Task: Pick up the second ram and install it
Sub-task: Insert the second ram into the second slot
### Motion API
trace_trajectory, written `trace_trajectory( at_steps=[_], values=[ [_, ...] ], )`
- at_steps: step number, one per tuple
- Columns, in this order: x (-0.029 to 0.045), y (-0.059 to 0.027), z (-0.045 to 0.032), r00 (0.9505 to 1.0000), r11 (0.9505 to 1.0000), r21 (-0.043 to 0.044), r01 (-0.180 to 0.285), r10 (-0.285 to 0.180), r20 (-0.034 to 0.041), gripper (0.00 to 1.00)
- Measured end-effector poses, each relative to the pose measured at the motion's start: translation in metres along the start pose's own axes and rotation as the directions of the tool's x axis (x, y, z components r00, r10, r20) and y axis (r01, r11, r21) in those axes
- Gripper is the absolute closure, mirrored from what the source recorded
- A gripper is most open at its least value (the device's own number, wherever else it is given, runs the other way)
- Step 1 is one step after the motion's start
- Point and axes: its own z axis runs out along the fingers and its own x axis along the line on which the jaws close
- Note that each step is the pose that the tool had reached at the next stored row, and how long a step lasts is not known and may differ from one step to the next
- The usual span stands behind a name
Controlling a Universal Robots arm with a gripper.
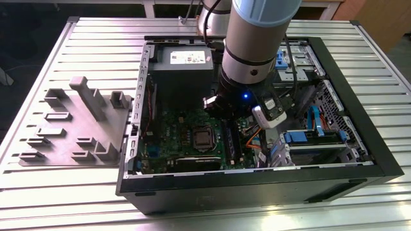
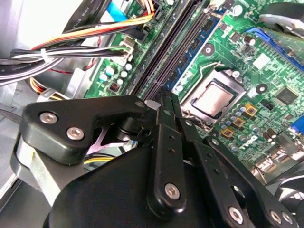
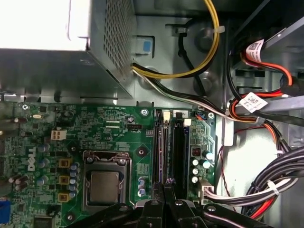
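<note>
In the exterior view the arm reached into the open computer case (image 1: 378, 159), above the motherboard (image 1: 186, 139). In the second wrist view the gripper (image 2: 166, 97) was pinched closed. In the first wrist view the second ram (image 3: 178, 152) sat in its slot, just beyond the fingertips.

A white label (image 1: 189, 57) with dark print sits on top of the grey power supply (image 1: 183, 77) in the open computer case on the desk; its lines are too fine to read. In the first wrist view, white silkscreen lettering and a logo mark the green motherboard (image 3: 109, 126), and white tags with barcode-like print (image 3: 251, 102) hang on the red cables (image 3: 275, 66) beside it. None of this small print can be read with certainty.
</note>
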Motion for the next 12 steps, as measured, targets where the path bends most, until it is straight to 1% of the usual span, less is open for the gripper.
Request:
trace_trajectory(
  at_steps=[2,5,12],
  values=[
    [0.0,0.0,0.0,1.0,1.0,0.0002,0.0,0.0,-0.0001,0.89],
    [0.0,-0.0001,0.003,1.0,1.0,-0.0003,0.0,0.0,0.0001,0.89],
    [-0.0001,-0.0001,0.0045,1.0,1.0,-0.0009,0.0,0.0,0.0,0.89]
  ],
)
